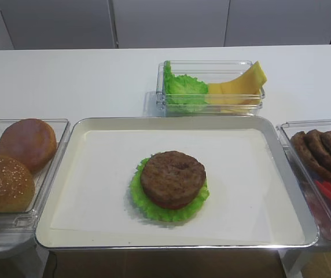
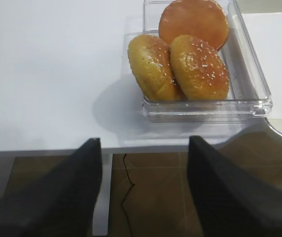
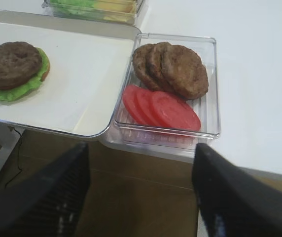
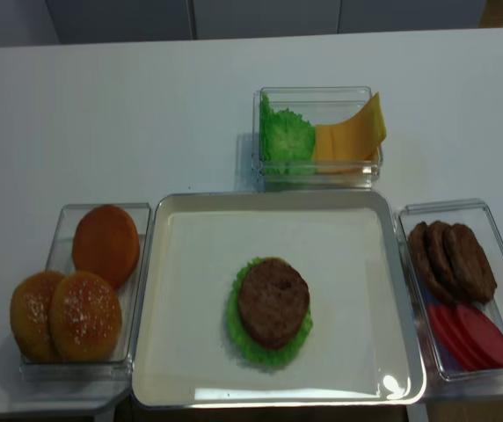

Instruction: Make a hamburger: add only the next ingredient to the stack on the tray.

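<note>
Patty (image 1: 173, 178) seen on top of stack (image 1: 154, 204), near centre of tray (image 1: 252, 174), a little toward 6 o'clock. Lettuce frill showing widest at 6 to 8 o'clock, so patty judged slightly off toward 1 o'clock. Sliver of red tomato glimpsed under patty rim in right wrist view.

Right gripper (image 3: 142, 146): jaws wide apart, nothing between them, hanging off the table edge below the bin (image 3: 211, 74) of 3 spare patties and tomato slices (image 3: 165, 109). Left gripper (image 2: 145, 143): likewise spread and empty, off the table edge below the buns (image 2: 200, 64).

Judgement: placement looks done; remaining care is a clean finish.
- Keep both grippers well apart from tray; avoid brushing the rim.
- Leave the spare patties alone: 1 layer only.
- If re-centring wanted, push gently from 1 o'clock toward 7 o'clock with jaws low on the patty edge, not pressing down; lettuce likely to slide on the paper.
- Check patty lies flat, not tilted.
</note>
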`<state>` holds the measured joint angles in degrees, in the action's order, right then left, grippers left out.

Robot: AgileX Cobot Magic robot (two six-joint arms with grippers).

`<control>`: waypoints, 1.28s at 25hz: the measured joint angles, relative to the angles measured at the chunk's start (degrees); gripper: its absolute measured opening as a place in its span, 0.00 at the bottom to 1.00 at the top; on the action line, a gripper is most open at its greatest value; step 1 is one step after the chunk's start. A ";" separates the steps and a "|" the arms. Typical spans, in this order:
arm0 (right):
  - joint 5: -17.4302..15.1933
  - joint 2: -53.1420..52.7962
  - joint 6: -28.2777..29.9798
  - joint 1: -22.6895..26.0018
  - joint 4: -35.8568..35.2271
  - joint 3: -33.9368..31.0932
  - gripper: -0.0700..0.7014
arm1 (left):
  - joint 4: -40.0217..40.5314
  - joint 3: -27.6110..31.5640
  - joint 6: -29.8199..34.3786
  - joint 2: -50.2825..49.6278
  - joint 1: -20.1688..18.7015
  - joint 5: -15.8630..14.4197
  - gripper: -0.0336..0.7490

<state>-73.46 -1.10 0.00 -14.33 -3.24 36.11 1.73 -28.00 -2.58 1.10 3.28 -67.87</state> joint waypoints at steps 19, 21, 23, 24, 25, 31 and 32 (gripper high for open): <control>8.23 -0.09 4.39 0.00 -1.44 -8.20 0.75 | 0.00 0.00 0.00 0.00 0.00 0.00 0.57; 8.23 -0.09 4.49 0.00 -1.44 -8.43 0.75 | 0.00 0.00 0.00 0.00 0.00 0.00 0.57; 8.23 -0.09 4.49 0.00 -1.44 -8.43 0.75 | 0.00 0.00 0.00 0.00 0.00 0.00 0.57; 8.23 -0.09 4.49 0.00 -1.44 -8.43 0.75 | 0.00 0.00 0.00 0.00 0.00 0.00 0.57; 8.23 -0.09 4.49 0.00 -1.44 -8.43 0.75 | 0.00 0.00 0.00 0.00 0.00 0.00 0.57; 8.23 -0.09 4.49 0.00 -1.44 -8.43 0.75 | 0.00 0.00 0.00 0.00 0.00 0.00 0.57; 8.23 -0.09 4.49 0.27 -1.44 -8.43 0.75 | 0.00 0.00 0.00 0.00 0.00 0.00 0.57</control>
<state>-65.24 -1.19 4.49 -14.06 -4.68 27.68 1.73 -28.00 -2.58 1.10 3.28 -67.87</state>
